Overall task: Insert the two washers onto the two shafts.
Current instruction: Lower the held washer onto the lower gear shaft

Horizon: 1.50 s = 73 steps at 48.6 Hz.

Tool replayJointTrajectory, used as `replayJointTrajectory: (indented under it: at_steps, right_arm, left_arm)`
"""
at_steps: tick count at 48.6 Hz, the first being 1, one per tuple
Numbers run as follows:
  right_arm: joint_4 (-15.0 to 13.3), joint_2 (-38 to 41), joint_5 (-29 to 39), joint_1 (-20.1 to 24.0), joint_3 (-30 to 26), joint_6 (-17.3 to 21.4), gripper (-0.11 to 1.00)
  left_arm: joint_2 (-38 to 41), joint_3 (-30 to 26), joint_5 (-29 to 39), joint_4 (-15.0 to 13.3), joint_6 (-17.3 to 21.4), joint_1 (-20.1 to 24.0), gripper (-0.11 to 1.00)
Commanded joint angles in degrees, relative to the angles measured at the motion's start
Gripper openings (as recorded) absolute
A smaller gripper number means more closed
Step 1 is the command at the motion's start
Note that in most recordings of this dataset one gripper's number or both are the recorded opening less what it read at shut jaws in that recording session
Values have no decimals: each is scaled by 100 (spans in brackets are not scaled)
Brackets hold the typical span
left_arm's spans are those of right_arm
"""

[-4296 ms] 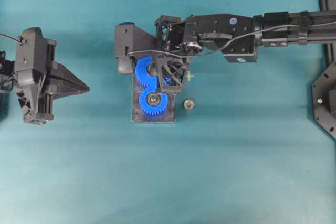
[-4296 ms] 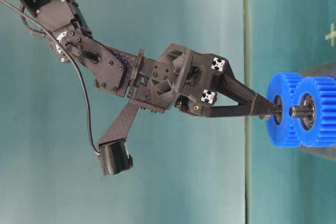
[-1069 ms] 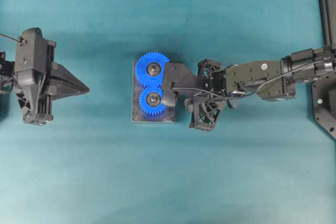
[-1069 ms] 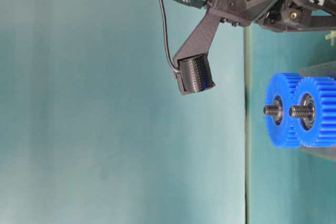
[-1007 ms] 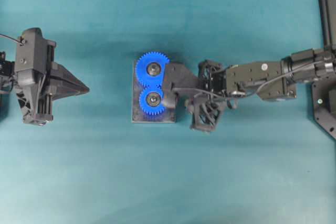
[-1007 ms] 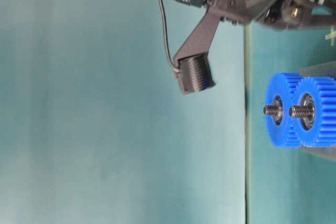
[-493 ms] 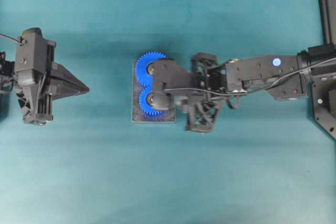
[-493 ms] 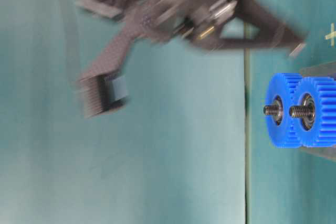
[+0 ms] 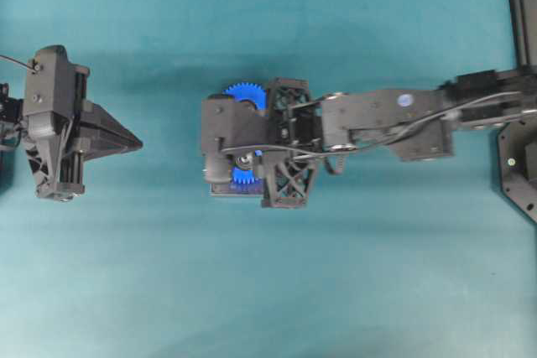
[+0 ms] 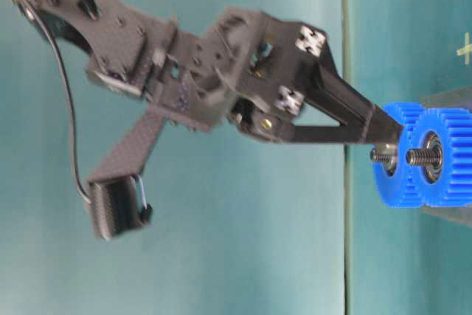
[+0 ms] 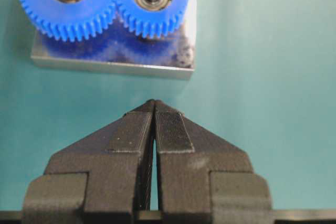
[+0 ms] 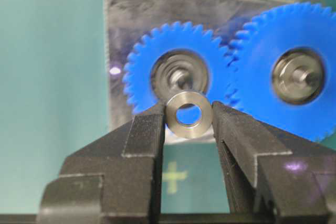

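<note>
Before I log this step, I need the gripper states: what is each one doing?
Left gripper: shut, holding nothing.
Right gripper: shut on the washer, held in front of a blue gear.

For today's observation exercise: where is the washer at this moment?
In the right wrist view the washer is pinched between the right end effector fingertips, just in front of the left-hand blue gear and slightly below its shaft.

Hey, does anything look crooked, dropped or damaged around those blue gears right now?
Nothing stands out. The two blue gears sit meshed on the metal base plate, each on its own shaft. The right gripper pinches the washer by its edges, close to one shaft. The left gripper is shut, away from the plate.
</note>
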Motion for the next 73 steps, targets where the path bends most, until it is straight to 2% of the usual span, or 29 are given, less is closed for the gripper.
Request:
replayJointTrajectory:
  at_steps: [1, 73]
  right_arm:
    - [-44, -53, -35, -53, -185, -70, 32]
    - [26, 272, 70, 44, -343, -44, 32]
  left_arm:
    - [-26, -70, -53, 9, -9, -26, 0]
    - [-26, -26, -53, 9, -18, -35, 0]
